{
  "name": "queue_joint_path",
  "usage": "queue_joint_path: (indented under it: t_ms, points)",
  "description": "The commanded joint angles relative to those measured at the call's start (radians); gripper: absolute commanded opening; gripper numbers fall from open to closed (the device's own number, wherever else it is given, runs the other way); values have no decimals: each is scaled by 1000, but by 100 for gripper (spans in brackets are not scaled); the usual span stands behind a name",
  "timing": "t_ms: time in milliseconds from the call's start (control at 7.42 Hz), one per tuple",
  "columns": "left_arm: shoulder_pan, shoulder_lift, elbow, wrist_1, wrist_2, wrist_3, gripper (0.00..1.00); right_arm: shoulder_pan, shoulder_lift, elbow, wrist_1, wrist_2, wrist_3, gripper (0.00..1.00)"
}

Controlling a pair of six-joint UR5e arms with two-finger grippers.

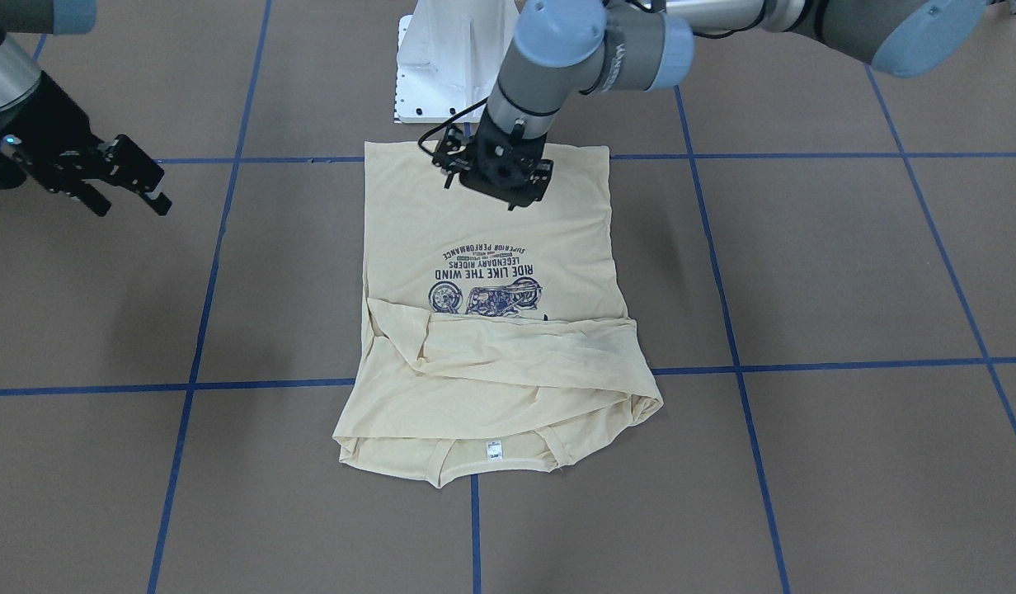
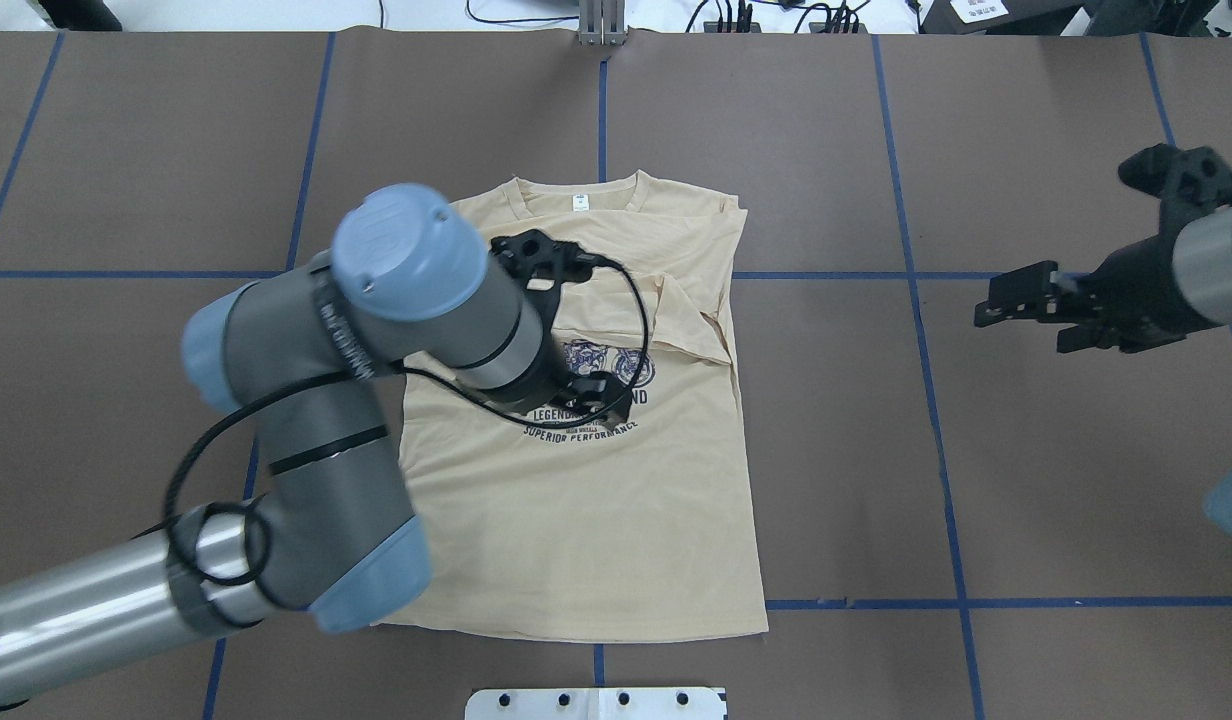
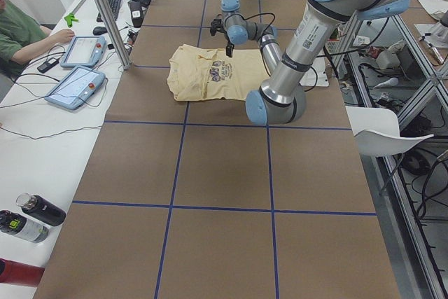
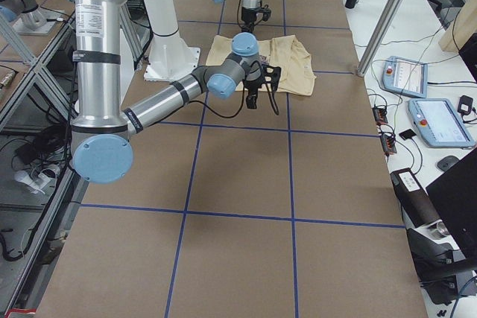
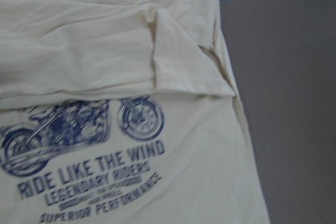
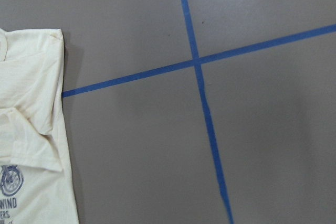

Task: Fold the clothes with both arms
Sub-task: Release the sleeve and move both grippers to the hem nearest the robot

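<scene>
T-shirt lies flat on the table, sleeves folded in. Thin and limp, it likely wants pinching at the hem corners. Left gripper hovers above it, finger state unclear; right gripper hangs aside, fingers apart.

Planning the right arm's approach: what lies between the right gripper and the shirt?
Only bare table and blue tape between right gripper and shirt, in the overhead view.

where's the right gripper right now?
Overhead view, right side: the right gripper hangs over the table beside a blue tape line, well apart from the T-shirt.
</scene>
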Motion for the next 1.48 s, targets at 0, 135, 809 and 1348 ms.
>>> queue_joint_path:
  t_ms: [0,135,809,1348]
  points:
    - [83,216,-204,1,122,-35,100,-241,-30,93,4,-205,213,100]
    - [164,258,-212,-15,213,-154,100,-349,-44,115,3,-309,285,100]
    - [234,454,-220,-237,237,-189,100,-634,3,123,-98,-617,421,100]
    - [237,531,-211,-263,243,-194,94,-679,188,107,-317,-638,469,100]
